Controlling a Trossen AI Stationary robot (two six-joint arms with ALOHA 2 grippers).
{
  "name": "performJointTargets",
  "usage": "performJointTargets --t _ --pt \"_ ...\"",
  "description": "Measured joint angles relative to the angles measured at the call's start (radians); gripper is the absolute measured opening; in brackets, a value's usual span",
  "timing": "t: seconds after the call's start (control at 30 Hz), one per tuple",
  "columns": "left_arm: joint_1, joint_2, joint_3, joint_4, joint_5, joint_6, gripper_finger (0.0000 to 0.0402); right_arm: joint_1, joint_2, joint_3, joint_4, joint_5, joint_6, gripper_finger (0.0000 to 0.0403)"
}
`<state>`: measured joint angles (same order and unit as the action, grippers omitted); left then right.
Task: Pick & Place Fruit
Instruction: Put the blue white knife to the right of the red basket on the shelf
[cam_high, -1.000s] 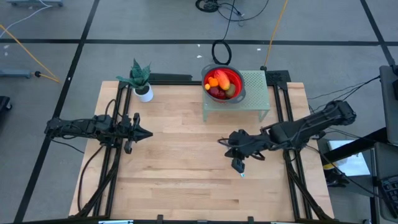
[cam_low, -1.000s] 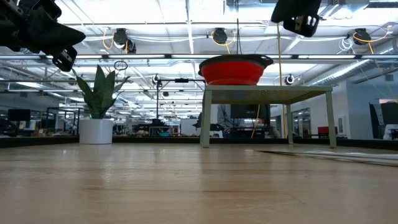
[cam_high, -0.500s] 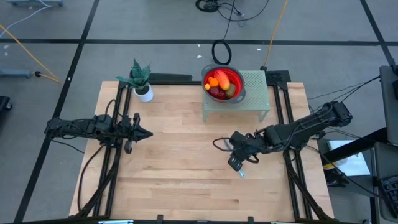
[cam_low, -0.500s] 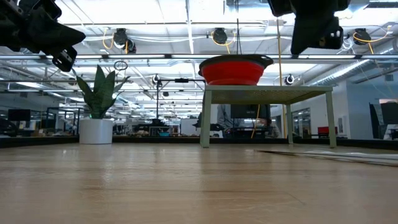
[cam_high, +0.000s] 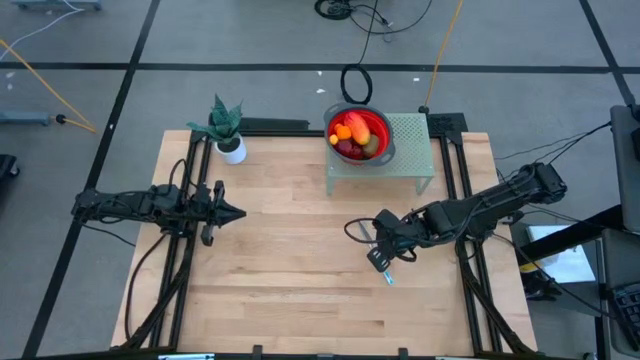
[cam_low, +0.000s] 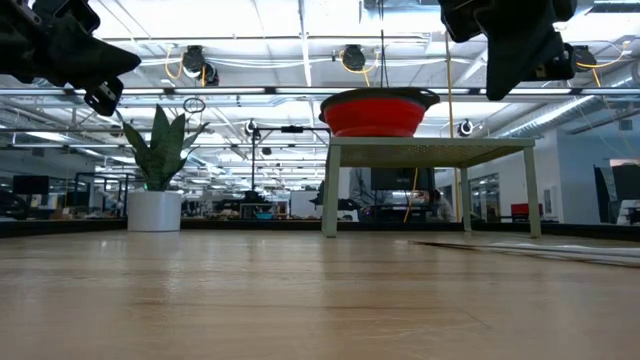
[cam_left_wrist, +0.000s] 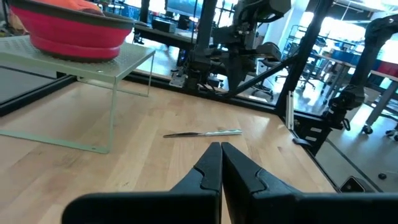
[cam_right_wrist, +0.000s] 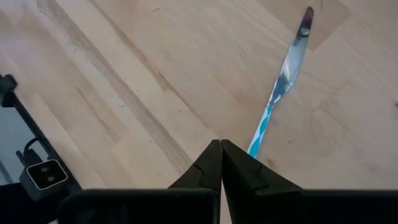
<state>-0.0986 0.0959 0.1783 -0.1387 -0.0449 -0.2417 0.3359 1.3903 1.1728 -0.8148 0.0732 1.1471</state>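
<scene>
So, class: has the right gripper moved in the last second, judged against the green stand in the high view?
Yes. The right gripper has come down lower, staying about as far from the green stand, above the knife.

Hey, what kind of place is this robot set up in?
Probably a robotics lab or open workshop: a wooden table on a taped concrete floor, cables running across it, and rows of desks and monitors under exposed ceiling lights.

The fruit (cam_high: 355, 134) sits in the bowl (cam_high: 381, 120) on the rack (cam_high: 412, 150), the knife (cam_right_wrist: 283, 87) lying on the table (cam_high: 280, 270).
</scene>
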Motion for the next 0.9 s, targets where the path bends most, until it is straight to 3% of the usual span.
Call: performJointTargets --t 0.43,0.9 --pt "0.000 0.000 0.000 0.000 -0.008 0.002 0.0006 0.000 0.000 0.000 -0.001 -0.025 -0.003 0.0010" --pt "0.000 0.000 0.000 0.000 -0.007 0.003 0.0002 0.000 0.000 -0.001 -0.002 -0.105 0.065 0.0129"
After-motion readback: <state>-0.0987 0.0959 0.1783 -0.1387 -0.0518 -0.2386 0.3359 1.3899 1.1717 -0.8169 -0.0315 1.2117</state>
